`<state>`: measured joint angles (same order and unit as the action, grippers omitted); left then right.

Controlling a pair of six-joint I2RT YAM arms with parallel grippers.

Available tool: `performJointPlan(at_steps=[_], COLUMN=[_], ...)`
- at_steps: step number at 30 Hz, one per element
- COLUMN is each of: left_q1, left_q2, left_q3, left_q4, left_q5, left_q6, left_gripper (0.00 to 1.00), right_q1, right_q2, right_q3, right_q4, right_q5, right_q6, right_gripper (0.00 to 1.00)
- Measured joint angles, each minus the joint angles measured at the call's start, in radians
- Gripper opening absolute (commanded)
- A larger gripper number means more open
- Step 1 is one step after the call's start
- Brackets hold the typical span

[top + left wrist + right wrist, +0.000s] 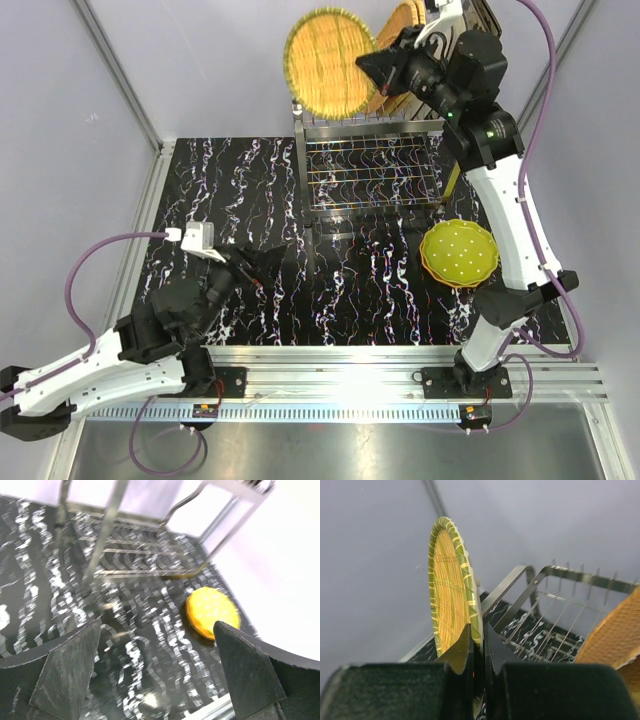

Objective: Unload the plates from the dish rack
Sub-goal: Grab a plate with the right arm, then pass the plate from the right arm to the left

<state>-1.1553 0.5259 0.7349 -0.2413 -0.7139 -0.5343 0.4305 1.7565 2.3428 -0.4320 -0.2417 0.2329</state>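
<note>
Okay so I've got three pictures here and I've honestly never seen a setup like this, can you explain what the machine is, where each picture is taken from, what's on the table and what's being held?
These are two robot arms bolted to the near edge of a black marbled table. One picture looks down from above; the other two come from cameras on each wrist.

At the back stands a steel wire dish rack. A lime-green dotted plate lies on the table to its right.

The right hand is pinching the rim of a round woven plate standing upright at the rack; another orange woven plate stands beside it. The left hand is open and empty, well above the table.
</note>
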Motion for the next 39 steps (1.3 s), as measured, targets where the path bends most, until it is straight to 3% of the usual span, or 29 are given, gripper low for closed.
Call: performJointPlan(at_steps=[6,14,20,26,39], left_q1=[0.058,0.252,0.404,0.462,0.514], left_q2=[0.018,0.108,0.173,0.217,0.273], left_q3=[0.023,0.037,0.0,-0.024,-0.042], left_q4=[0.13,0.276,0.428,0.536,0.654], left_q5=[0.14,0.429,0.663,0.814,0.954], left_q6=[0.009,-0.076,-0.209,-0.299,-0.389], left_gripper=[0.99,0.93,0.84,0.7,0.51], right_q1=[-0.08,-0.096,-0.096,-0.096,-0.096], right_q2=[-0.074,-0.229,-0.34,-0.397,-0.4], right_q3=[-0.19,-0.499,-0.651,-0.747,-0.828], right_q4=[0.001,0.048,0.122,0.19,0.248], right_q5=[-0.356,-0.607,-0.703,-0.754,-0.778], right_q6=[-0.001,0.011,0.038,0.068,0.099], right_gripper=[0.0,0.0,0.0,0.0,0.0])
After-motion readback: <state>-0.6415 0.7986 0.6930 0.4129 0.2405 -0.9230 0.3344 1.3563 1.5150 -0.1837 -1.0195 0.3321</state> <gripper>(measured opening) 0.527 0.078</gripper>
